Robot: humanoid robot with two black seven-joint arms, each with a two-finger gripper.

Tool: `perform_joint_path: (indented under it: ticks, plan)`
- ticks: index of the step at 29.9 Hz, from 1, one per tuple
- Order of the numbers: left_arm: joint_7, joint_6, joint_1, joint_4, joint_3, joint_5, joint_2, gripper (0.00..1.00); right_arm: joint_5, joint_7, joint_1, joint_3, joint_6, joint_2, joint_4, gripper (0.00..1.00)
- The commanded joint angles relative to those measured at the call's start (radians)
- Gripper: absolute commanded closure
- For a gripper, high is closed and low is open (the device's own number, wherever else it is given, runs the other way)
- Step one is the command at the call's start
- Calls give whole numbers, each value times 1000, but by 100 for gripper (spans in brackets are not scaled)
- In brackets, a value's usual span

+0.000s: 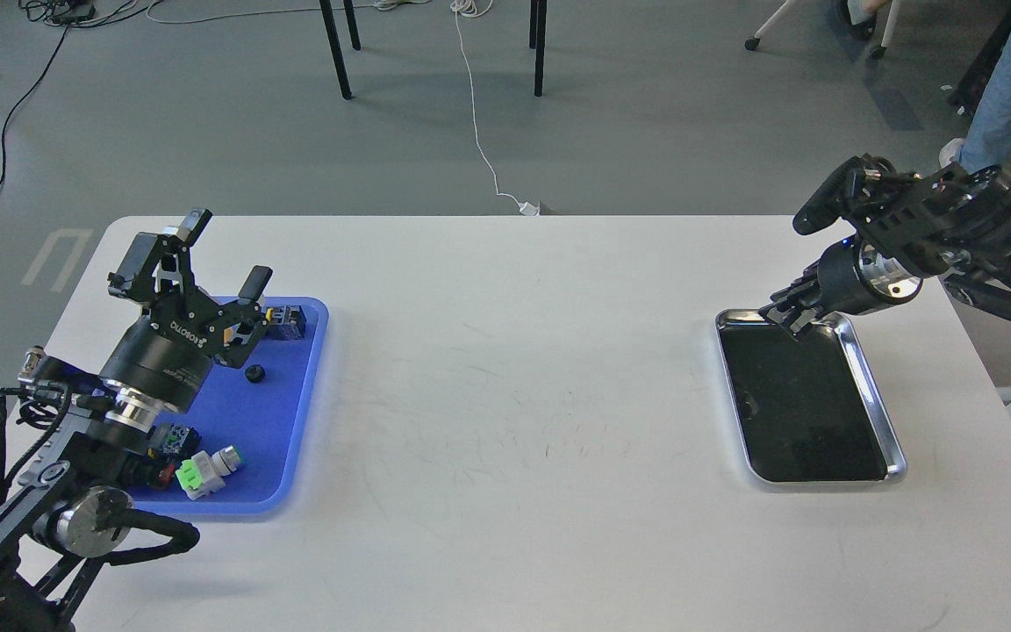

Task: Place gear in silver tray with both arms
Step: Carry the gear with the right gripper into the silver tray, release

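A small black gear (254, 374) lies on the blue tray (247, 426) at the table's left. My left gripper (226, 253) is open and empty, its fingers pointing up and away, just above and left of the gear. The silver tray (872, 386) sits at the table's right, and its dark bottom looks bare. My right gripper (788, 318) hovers over the middle of the silver tray's far edge. It is dark and small, so I cannot tell its fingers apart.
The blue tray also holds a green-and-white part (207, 470), a black-and-yellow block (288, 320) and a small green-blue component (175, 437). The white table (514, 395) spans the view. Chair legs (336, 48), a white cable (479, 132) and a person's legs (1010, 88) are beyond it.
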Motion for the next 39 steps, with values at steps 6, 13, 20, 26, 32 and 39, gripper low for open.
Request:
perform_joint_path:
  ticks: [6,13,20,26,32,39]
  plan:
    - [0,0,1,0,0,1,-2,2,2,0,-77,0,-2,10,-51,80]
    - [1,0,1,0,0,1,-9,2,2,0,-112,3,-8,20,-71,79]
    - [1,0,1,0,0,1,-18,2,5,0,-147,22,-11,59,-104,79]
    - [1,0,-1,0,0,1,-18,2,10,0,-152,23,-12,77,-108,76]
    - [1,0,-1,0,0,1,-22,2,10,0,-158,23,-12,77,-108,71]
    - [1,0,-1,0,0,1,-27,2,18,0,-160,63,-12,62,-104,27]
